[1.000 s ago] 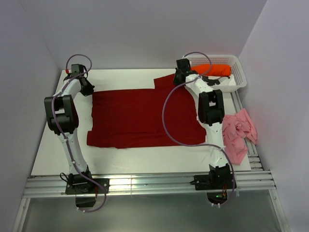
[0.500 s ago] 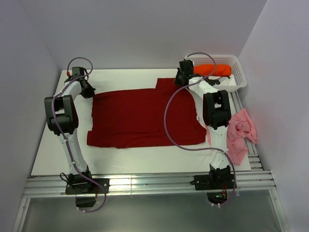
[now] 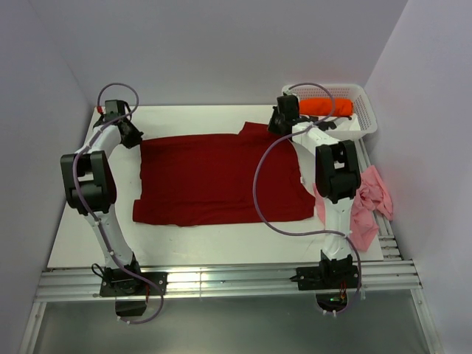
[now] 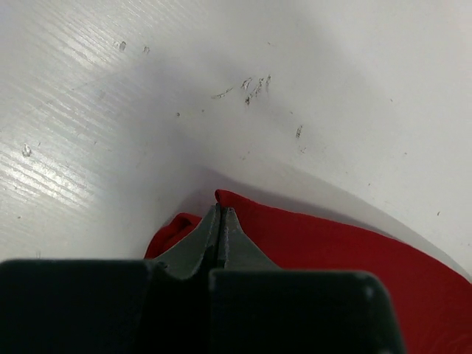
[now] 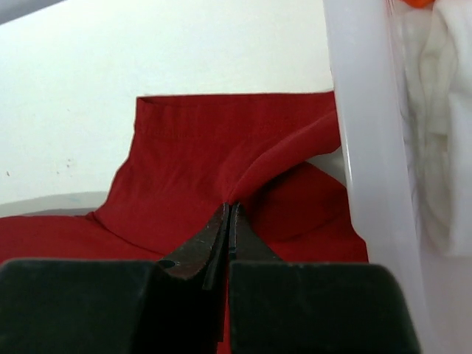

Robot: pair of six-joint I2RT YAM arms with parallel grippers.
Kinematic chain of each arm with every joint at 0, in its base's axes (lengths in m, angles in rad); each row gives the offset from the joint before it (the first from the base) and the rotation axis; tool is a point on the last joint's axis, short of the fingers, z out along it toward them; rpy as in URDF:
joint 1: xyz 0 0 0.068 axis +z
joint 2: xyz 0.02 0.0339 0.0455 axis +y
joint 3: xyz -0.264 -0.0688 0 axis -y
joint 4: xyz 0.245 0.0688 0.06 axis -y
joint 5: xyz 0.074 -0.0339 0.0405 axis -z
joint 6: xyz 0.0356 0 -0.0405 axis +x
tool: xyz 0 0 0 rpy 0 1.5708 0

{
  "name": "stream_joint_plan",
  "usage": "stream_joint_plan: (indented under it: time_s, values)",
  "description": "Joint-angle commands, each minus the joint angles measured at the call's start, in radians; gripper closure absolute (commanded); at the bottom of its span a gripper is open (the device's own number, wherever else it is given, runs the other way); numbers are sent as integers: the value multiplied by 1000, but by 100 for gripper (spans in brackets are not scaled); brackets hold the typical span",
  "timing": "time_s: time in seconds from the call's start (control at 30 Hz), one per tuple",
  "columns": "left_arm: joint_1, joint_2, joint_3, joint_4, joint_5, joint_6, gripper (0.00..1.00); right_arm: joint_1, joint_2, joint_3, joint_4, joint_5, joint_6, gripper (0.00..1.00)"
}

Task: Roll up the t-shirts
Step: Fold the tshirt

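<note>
The dark red t-shirt (image 3: 214,177) lies spread flat across the white table. My left gripper (image 3: 137,140) is at its far left corner, jaws shut, pinching the red cloth (image 4: 310,243) at its tip (image 4: 221,212). My right gripper (image 3: 274,130) is at the shirt's far right corner beside the basket, shut on a raised fold of the red cloth (image 5: 221,147) at its tip (image 5: 228,209). A pale pink t-shirt (image 3: 366,203) lies crumpled at the table's right edge. A bright orange t-shirt (image 3: 324,105) rests in the basket.
A white lattice basket (image 3: 366,118) stands at the far right corner, its wall (image 5: 361,133) close to my right gripper, with white cloth (image 5: 442,133) inside. Walls enclose the table at the back and both sides. A metal rail (image 3: 221,280) runs along the near edge.
Both grippers have risen a little, lifting the red shirt's far corners with them. The cloth has stretched out flatter.
</note>
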Motion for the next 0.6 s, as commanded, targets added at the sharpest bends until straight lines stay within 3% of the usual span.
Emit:
stream_joint_plan:
  time_s: [0.0, 0.57]
  values:
    - [0, -70, -19, 28, -5, -3, 100, 0, -90, -40, 50, 1, 4, 100]
    - [0, -183, -176, 82, -23, -27, 100, 4, -258, -249, 86, 16, 7, 100]
